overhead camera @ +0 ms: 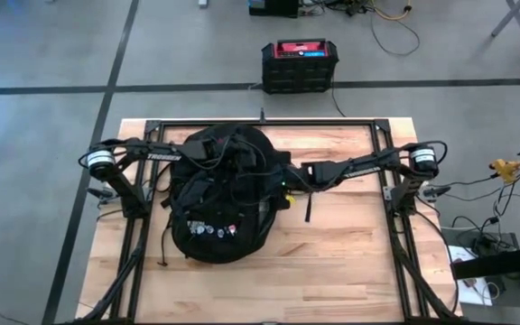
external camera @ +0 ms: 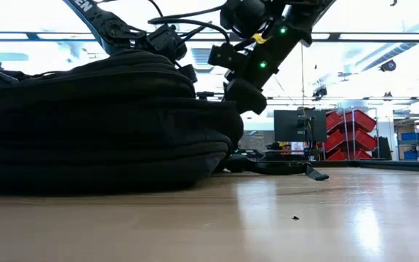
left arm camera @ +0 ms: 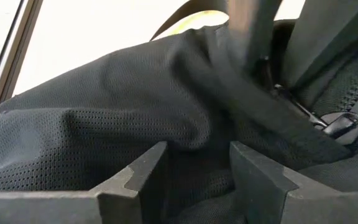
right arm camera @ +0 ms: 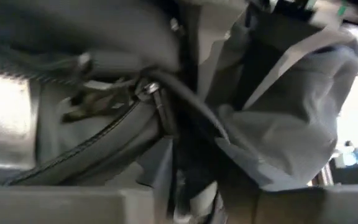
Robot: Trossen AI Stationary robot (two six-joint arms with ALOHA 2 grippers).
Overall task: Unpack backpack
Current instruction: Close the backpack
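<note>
One backpack (overhead camera: 219,203) lies on the worktop (overhead camera: 350,262), toward its left half; two dark arms reach over it, one from the left edge, one from the right, so two pincers in all: the left pincer (left arm camera: 197,174) and the right pincer (right arm camera: 173,199), each pressed up against black fabric; roughly five small round patches (overhead camera: 213,229) sit in a row on the backpack's near side; one black crate with a red top (overhead camera: 300,65) stands on the floor beyond the far edge.

Matt black mesh cloth backpack (overhead camera: 219,203), smooth glossy pale wood table (overhead camera: 350,262)
</note>
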